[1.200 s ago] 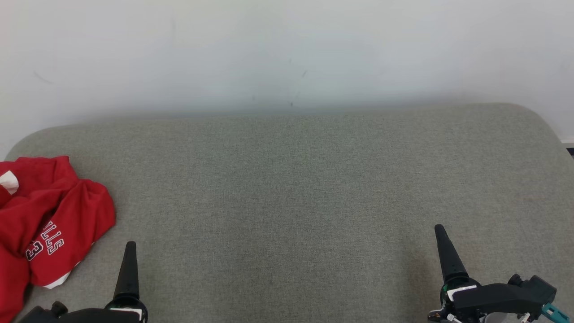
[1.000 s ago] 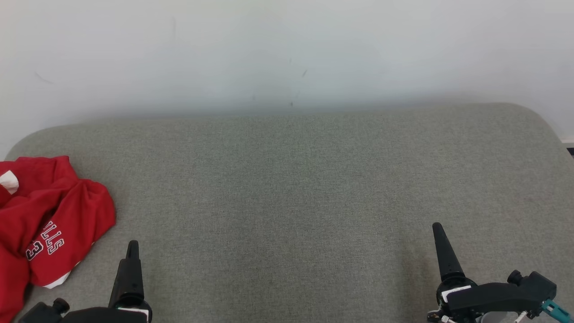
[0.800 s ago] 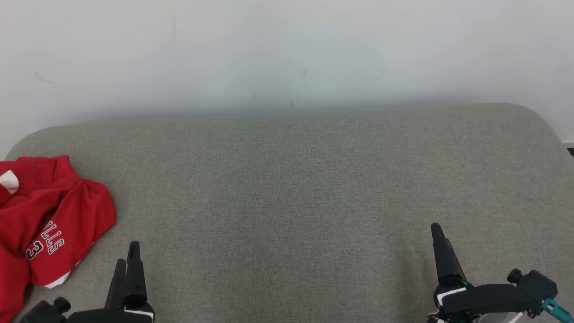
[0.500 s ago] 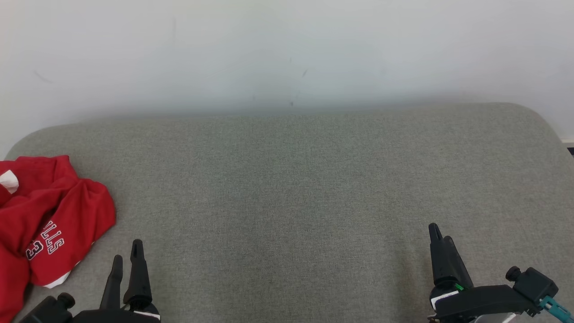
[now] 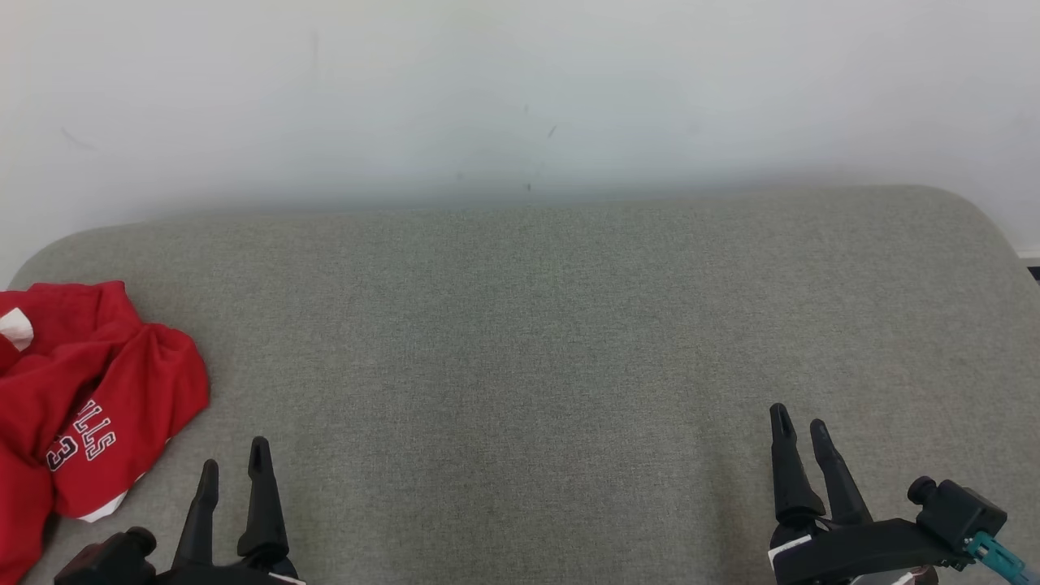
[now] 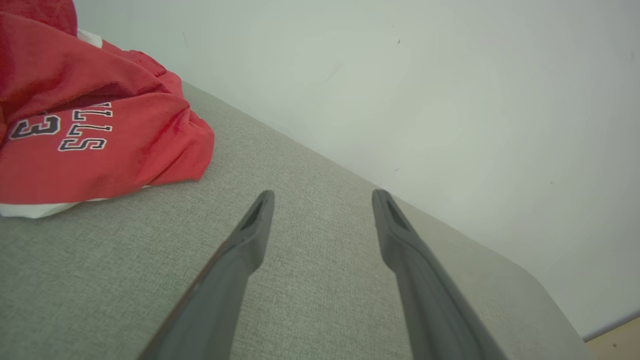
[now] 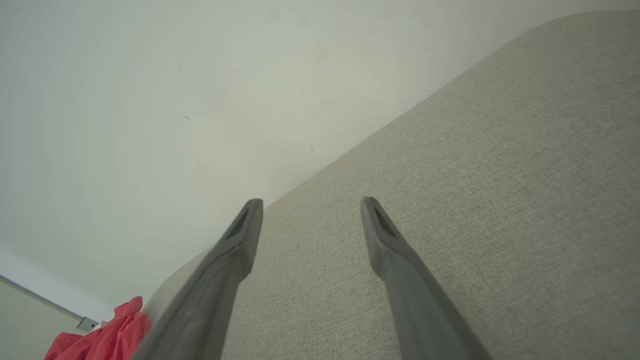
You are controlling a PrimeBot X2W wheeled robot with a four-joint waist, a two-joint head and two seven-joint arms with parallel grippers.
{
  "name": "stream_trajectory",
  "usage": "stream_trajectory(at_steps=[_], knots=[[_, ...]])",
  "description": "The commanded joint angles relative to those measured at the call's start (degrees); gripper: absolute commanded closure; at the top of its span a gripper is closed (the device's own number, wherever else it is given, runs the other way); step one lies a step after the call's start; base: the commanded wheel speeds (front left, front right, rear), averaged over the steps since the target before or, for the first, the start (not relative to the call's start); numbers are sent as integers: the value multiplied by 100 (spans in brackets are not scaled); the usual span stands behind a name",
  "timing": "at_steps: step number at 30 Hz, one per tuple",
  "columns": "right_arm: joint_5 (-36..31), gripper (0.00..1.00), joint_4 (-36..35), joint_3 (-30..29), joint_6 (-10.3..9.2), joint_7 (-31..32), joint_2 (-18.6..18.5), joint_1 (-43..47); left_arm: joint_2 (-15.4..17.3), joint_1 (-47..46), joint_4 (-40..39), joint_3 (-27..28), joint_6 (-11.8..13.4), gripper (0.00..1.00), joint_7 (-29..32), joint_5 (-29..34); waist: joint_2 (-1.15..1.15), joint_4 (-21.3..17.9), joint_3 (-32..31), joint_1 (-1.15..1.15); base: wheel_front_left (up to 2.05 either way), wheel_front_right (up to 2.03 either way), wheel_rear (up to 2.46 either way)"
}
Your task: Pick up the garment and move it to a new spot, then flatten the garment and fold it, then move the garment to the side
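Note:
The garment (image 5: 77, 398) is a red jersey with white trim and black-and-white lettering, crumpled at the far left of the grey cushioned surface (image 5: 528, 325). It also fills the upper left of the left wrist view as the garment (image 6: 75, 120), and a corner of the garment (image 7: 105, 337) peeks in at the lower left of the right wrist view. My left gripper (image 5: 234, 455) stands open at the lower left, just right of the jersey and apart from it. Far off at the lower right, my right gripper (image 5: 799, 418) is open with nothing between its fingers.
A plain white wall (image 5: 520, 89) rises behind the cushioned surface. The surface has rounded corners at the far left and far right (image 5: 967, 203). A strip of pale floor (image 6: 620, 340) shows past its edge in the left wrist view.
Both grippers stayed open and turned, bringing both fingers of each into view. The left gripper shifted slightly right, the right slightly left. The jersey has not moved.

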Motion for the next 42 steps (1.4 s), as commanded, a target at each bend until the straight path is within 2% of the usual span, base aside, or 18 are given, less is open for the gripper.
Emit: stream_trajectory(at_steps=[1, 24, 42], knots=[[-198, 0, -79, 16, 21, -59, -2, -10, 43, -17, -90, -10, -9, 0, -61, 192, 0, -1, 0, 0, 0, 0, 0], [-1664, 0, -120, 63, 26, -398, -2, 55, 60, 98, -206, -73, -7, 0, -396, 1569, 0, 0, 17, 0, 0, 0, 0], [-2516, 0, -179, 108, 25, -607, -2, 120, 62, 146, -284, -111, 33, 0, -607, 2447, 0, -7, 20, 0, 0, 0, 0]])
